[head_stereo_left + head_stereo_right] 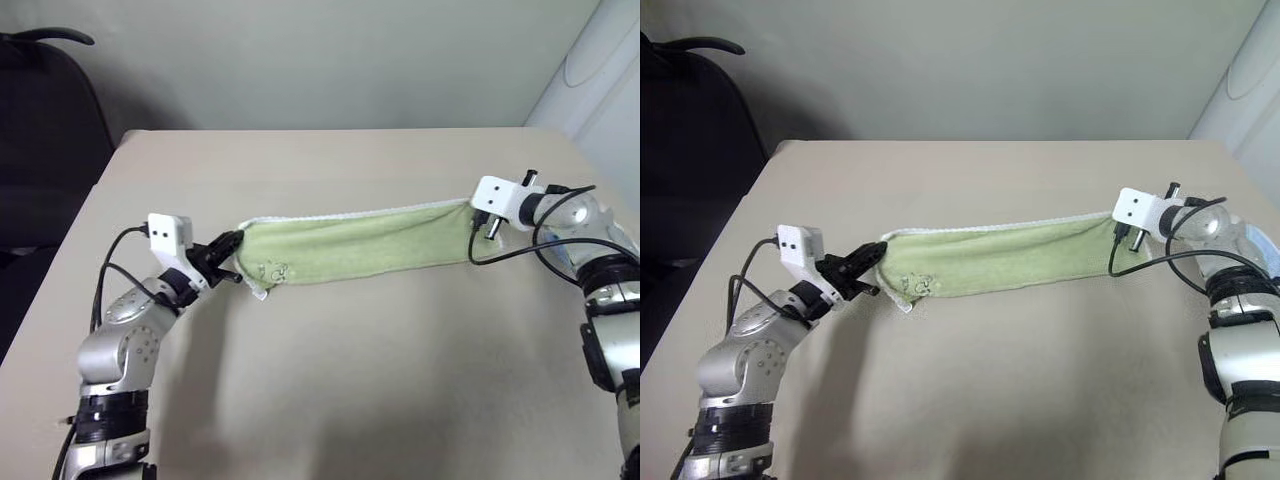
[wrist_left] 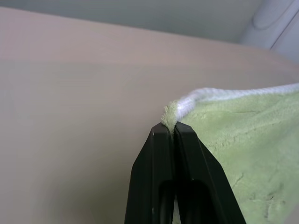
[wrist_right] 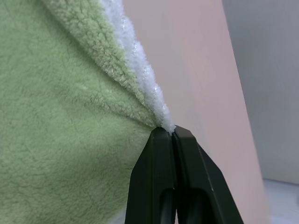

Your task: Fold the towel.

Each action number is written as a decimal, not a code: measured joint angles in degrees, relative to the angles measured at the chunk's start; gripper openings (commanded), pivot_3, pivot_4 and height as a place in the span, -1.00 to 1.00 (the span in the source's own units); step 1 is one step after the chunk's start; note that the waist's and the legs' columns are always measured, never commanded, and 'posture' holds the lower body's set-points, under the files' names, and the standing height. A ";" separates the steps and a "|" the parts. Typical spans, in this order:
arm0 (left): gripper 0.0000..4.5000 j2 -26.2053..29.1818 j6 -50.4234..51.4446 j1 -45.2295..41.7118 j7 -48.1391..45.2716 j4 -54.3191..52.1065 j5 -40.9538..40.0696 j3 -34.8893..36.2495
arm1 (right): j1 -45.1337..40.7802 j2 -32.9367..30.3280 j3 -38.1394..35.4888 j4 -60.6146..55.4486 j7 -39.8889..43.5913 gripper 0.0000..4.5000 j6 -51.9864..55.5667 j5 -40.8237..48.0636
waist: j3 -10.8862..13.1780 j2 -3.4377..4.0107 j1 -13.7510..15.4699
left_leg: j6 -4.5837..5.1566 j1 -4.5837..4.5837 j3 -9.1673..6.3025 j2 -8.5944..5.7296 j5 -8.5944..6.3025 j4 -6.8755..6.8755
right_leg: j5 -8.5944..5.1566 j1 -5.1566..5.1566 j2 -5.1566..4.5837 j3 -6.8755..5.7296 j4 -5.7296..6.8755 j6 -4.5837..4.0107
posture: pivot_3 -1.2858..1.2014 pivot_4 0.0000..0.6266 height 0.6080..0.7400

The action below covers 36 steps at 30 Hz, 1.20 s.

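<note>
The light green towel with white edging hangs stretched in a band above the table between both grippers, its small dark logo near the left end. My left gripper is shut on the towel's left corner; in the left wrist view its black fingers pinch the white-edged corner. My right gripper is shut on the right corner, and the right wrist view has its fingers clamped on the towel edge, green terry falling away beside them.
The beige table spreads under and around the towel, its far edge near the wall. A dark chair stands off the table's left side. A white object stands at the far right corner.
</note>
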 measured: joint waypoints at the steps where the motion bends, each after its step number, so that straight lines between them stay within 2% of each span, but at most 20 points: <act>1: -0.98 0.00 -0.09 0.01 -0.47 0.23 0.81 -0.59 | -0.44 0.31 0.98 1.54 -1.24 -1.00 -0.59 -1.26 | 0.00 0.00 -0.01 | 0.00 0.00 0.00 0.00 0.00 -0.01 | 0.01 -0.01 -0.01 0.00 0.00 -0.01 | 0.03 -0.52 1.00; 8: -0.98 0.00 -0.11 2.72 -2.85 -0.15 1.91 -1.62 | -0.66 0.69 3.02 5.45 -3.29 -1.00 -3.98 -4.75 | 0.01 0.01 -0.21 | 0.02 -0.07 0.02 0.00 0.00 -0.08 | 0.03 -0.09 -0.05 -0.01 -0.02 -0.06 | 0.03 -0.52 1.00; 12: -0.98 -0.05 0.35 0.61 -1.83 -1.57 0.32 0.24 | -1.52 -1.49 2.92 5.47 -3.55 -1.00 -5.40 -4.76 | 0.01 0.01 -0.03 | 0.01 -0.14 0.00 0.00 0.01 -0.08 | 0.03 -0.12 -0.06 -0.06 -0.02 -0.07 | 0.03 -0.52 1.00; 16: -0.98 -0.17 0.21 -11.01 -0.28 1.06 0.73 0.14 | -6.42 -3.47 2.66 5.95 -6.63 -1.00 -4.40 -4.94 | 0.02 0.03 0.07 | -0.02 -0.32 0.01 0.00 0.04 0.00 | 0.05 -0.31 -0.08 -0.07 0.00 -0.09 | 0.03 -0.52 1.00; 22: -0.98 0.10 -4.94 -34.72 0.50 17.10 3.55 0.01 | -15.93 -6.43 2.07 6.18 -11.30 -1.00 -3.07 -5.53 | 0.03 0.04 -0.21 | -0.08 -0.64 0.01 -0.01 0.18 0.00 | 0.09 -0.61 -0.15 -0.08 -0.03 -0.08 | 0.03 -0.52 1.00; 26: -0.98 0.98 -8.67 -41.93 -2.40 21.93 3.02 0.60 | -18.91 -7.88 0.75 5.84 -11.69 -1.00 -3.28 -4.71 | 0.04 0.05 -0.35 | -0.02 -0.78 0.01 -0.05 0.28 -0.18 | 0.10 -0.79 -0.26 -0.08 -0.05 -0.07 | 0.03 -0.52 1.00; 29: -0.98 2.94 -7.74 -39.56 -5.43 18.85 0.54 1.53 | -18.47 -9.57 -2.58 4.34 -7.83 -1.00 -4.72 -0.90 | 0.06 0.09 -0.41 | 0.00 -0.90 0.05 -0.08 0.35 -0.28 | 0.11 -0.92 -0.30 -0.08 -0.04 -0.05 | 0.03 -0.52 1.00; 32: -0.98 5.06 -3.70 -29.03 -8.80 9.12 -4.26 3.38 | -13.53 -12.81 -7.00 -0.20 1.03 -1.00 -6.53 5.62 | 0.05 0.06 -0.35 | -0.06 -0.97 0.05 -0.09 0.45 -0.31 | 0.13 -0.96 -0.30 -0.12 -0.05 -0.05 | 0.03 -0.52 1.00; 35: -0.98 6.32 1.05 -17.43 -10.86 -0.68 -9.94 5.83 | -2.61 -14.88 -10.04 -6.59 10.67 -1.00 -7.06 12.26 | 0.01 -0.14 -0.29 | -0.07 -0.96 0.03 -0.09 0.46 -0.21 | 0.13 -0.89 -0.29 -0.16 -0.02 -0.05 | 0.03 -0.52 1.00; 36: -0.98 7.41 2.83 -12.65 -11.20 -4.71 -11.63 6.72 | 3.44 -15.70 -11.15 -10.86 14.14 -1.00 -6.52 15.08 | 0.02 -0.17 -0.24 | -0.08 -0.94 0.04 -0.09 0.47 -0.29 | 0.13 -0.86 -0.29 -0.17 -0.07 -0.05 | 0.03 -0.52 1.00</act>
